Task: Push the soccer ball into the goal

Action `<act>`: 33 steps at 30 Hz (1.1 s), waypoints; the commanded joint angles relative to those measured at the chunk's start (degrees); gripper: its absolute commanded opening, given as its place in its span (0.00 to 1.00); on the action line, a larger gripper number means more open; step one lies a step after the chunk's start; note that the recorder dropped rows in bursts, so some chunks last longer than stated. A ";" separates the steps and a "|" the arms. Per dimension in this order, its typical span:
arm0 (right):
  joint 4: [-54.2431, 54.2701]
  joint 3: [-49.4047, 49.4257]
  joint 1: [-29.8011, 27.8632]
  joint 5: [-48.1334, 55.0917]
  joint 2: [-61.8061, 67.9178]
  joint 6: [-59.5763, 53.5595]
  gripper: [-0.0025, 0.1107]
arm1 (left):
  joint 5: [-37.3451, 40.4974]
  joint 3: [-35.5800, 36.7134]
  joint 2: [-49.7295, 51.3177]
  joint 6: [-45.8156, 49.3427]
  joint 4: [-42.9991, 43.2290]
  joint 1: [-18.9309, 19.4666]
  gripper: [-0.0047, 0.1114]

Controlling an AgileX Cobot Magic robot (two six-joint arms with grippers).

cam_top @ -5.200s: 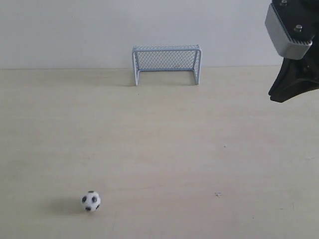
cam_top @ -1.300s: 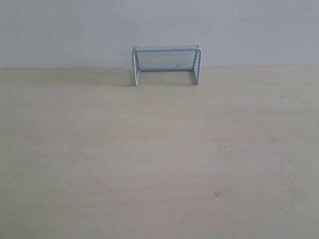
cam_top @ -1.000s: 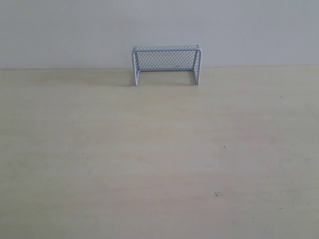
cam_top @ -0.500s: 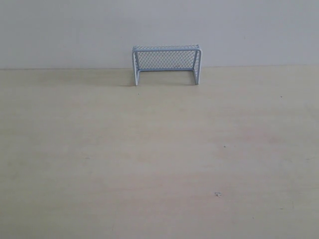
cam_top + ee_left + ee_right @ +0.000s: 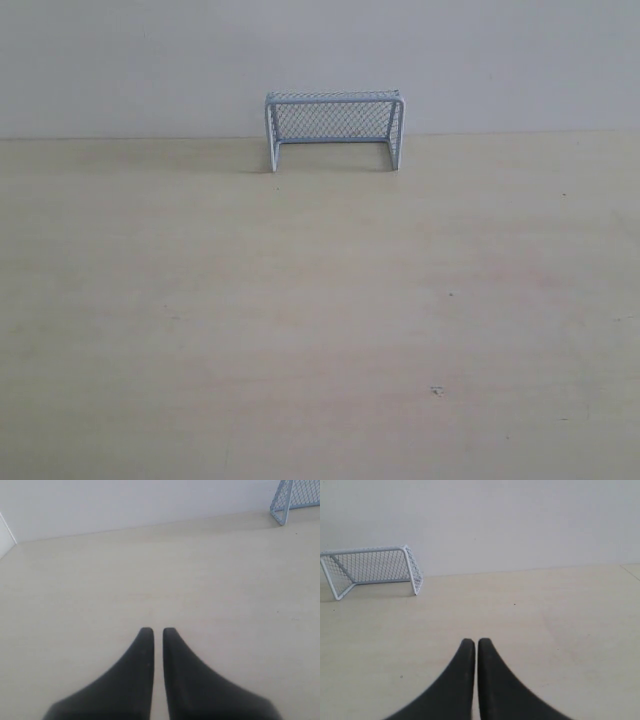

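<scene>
Exterior view: the goal stands upright at the far edge of the counter, roughly mid-width, its back against the pale wall. Pale blue-white tube frame, fine mesh netting, mouth facing the near edge. The netted space inside shows only mesh and wall behind it.

The soccer ball cannot be seen in any of the three views, so its place cannot be told; neither the goal mouth nor the visible counter surface shows it.

A few small dark specks mark the light wood-grain counter toward the near right corner.

Left hand: seen only from its wrist camera. The two black fingers lie close together with a thin slit of counter showing between the tips; clenched on nothing, hovering over bare counter. One corner post of the goal sits well apart from it, toward the far edge.

Right hand: likewise seen only from its wrist camera. Fingers pressed nearly together, tips almost touching, gripping nothing. The goal is well apart from it along the far edge, seen at an angle with its side netting visible.

Neither hand shows in the exterior view.
</scene>
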 commanded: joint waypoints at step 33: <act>-3.09 0.23 -0.16 16.47 -8.77 0.75 0.02 | -0.19 -0.24 0.32 -0.53 0.01 -0.45 0.09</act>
